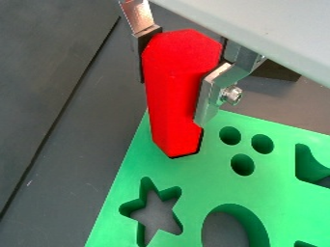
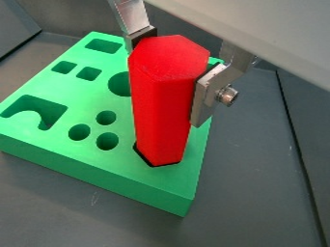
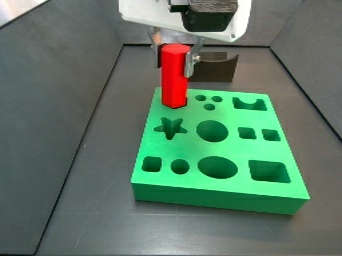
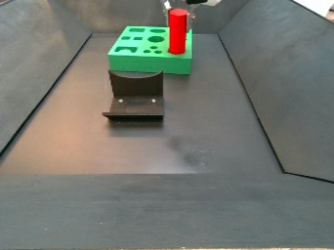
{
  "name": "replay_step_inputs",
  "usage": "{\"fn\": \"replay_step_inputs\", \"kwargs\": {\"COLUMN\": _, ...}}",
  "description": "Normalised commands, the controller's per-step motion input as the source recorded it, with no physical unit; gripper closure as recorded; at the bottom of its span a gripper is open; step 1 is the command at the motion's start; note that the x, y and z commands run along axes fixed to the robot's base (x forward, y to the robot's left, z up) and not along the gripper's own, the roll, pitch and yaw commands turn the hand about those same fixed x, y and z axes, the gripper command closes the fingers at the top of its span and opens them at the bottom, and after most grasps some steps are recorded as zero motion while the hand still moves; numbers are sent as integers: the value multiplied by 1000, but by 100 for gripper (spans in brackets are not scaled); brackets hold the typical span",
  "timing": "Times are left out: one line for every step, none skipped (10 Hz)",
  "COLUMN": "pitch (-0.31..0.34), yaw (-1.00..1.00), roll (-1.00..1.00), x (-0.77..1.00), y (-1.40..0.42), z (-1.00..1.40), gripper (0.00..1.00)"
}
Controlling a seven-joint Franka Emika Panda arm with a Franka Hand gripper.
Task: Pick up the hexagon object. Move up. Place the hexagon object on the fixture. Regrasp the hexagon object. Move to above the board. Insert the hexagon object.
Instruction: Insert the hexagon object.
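While the claw [image 2: 171,60] gripped the hexagon object [image 2: 165,101] by its upper end, silver plates clamped on opposite flats, the red prism stood upright with its lower end just entering the hexagonal hole at a corner of the board [image 2: 58,106], as both wrist views showed. The insert step looked underway, barely seated. To do it well: keep the prism vertical, keep its flats lined up with the hole walls, push straight down slowly, and release only once it bottoms out. Twisting or tilting would likely jam it. Farther off, in a side view, the fixture [image 4: 135,95] sat empty on the floor, well apart from the prism [image 4: 177,31].
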Motion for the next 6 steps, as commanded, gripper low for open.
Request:
{"fn": "replay_step_inputs", "kwargs": {"pitch": 0, "yaw": 114, "roll": 0, "x": 71, "y": 0, "z": -77, "gripper": 100}}
{"fn": "replay_step_inputs", "kwargs": {"pitch": 0, "yaw": 140, "roll": 0, "x": 63, "y": 0, "z": -103, "gripper": 100}}
{"fn": "replay_step_inputs", "kwargs": {"pitch": 0, "yaw": 183, "roll": 0, "x": 37, "y": 0, "z": -131, "gripper": 100}}
{"fn": "replay_step_inputs", "kwargs": {"pitch": 0, "yaw": 203, "roll": 0, "x": 17, "y": 0, "z": -134, "gripper": 100}}
{"fn": "replay_step_inputs", "kwargs": {"pitch": 0, "yaw": 229, "roll": 31, "x": 0, "y": 0, "z": -149, "gripper": 100}}
{"fn": "replay_step_inputs", "kwargs": {"pitch": 0, "yaw": 111, "roll": 77, "x": 37, "y": -3, "z": -146, "gripper": 100}}
